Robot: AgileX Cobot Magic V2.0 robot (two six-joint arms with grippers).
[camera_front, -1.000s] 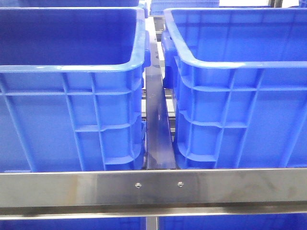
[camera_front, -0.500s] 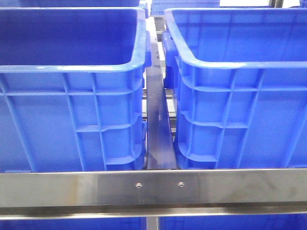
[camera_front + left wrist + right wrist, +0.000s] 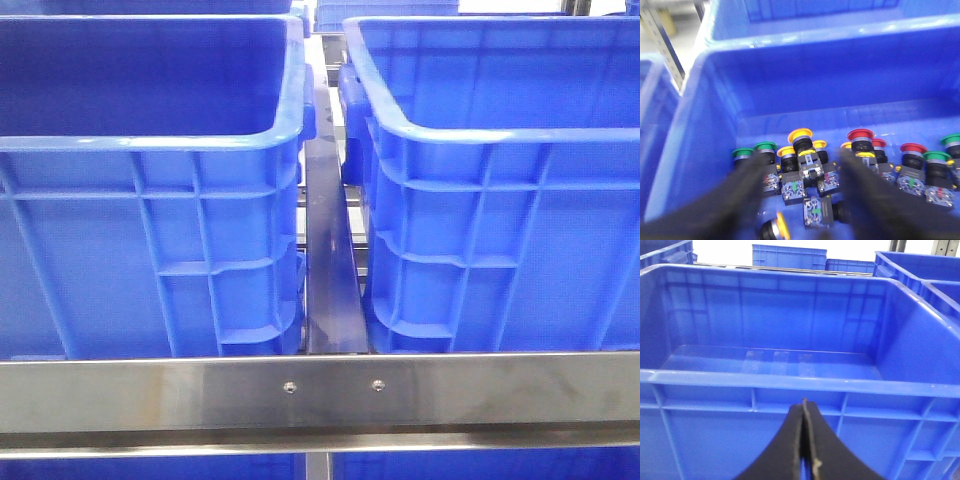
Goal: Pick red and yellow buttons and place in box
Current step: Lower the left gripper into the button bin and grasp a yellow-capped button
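In the left wrist view, several push-button switches lie on the floor of a blue crate (image 3: 715, 100). Their caps are yellow (image 3: 800, 135), red (image 3: 860, 134) and green (image 3: 742, 152). My left gripper (image 3: 802, 161) is open and empty just above them, its fingers either side of the yellow-capped cluster. Another yellow button (image 3: 775, 227) lies on its side nearer the wrist. My right gripper (image 3: 804, 406) is shut and empty, outside the near wall of an empty blue box (image 3: 790, 382). Neither gripper shows in the front view.
The front view shows two large blue crates, left (image 3: 150, 140) and right (image 3: 480, 135), side by side behind a steel rail (image 3: 320, 390), with a steel bar (image 3: 328, 260) between them. More blue crates (image 3: 790, 257) stand beyond.
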